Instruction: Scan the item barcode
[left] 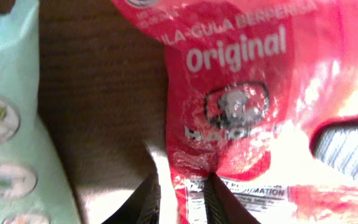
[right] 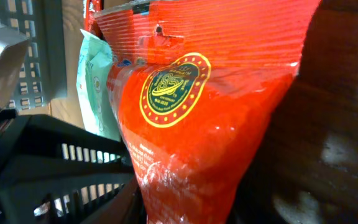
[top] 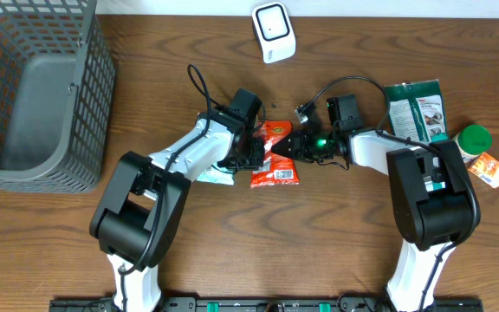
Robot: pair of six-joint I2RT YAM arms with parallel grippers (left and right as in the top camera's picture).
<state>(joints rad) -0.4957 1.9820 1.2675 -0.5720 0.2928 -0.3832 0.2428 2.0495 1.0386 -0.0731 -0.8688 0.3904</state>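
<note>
At right wrist: pouch (right: 197,162), gold seal (right: 174,90)

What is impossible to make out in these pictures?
- Overhead: the barcode on the red packet is too small to read; the arms cover its middle.
- Left wrist: its small print is blurred and cut by the bottom edge.
- Right wrist: the packet hides the fingers of the right gripper, so open or shut is unclear.

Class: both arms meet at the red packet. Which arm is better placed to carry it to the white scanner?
Left, probably: the left end effector is part open around the red packet at its edge. The right end effector shows no clear grip, and the white scanner favours neither.
</note>
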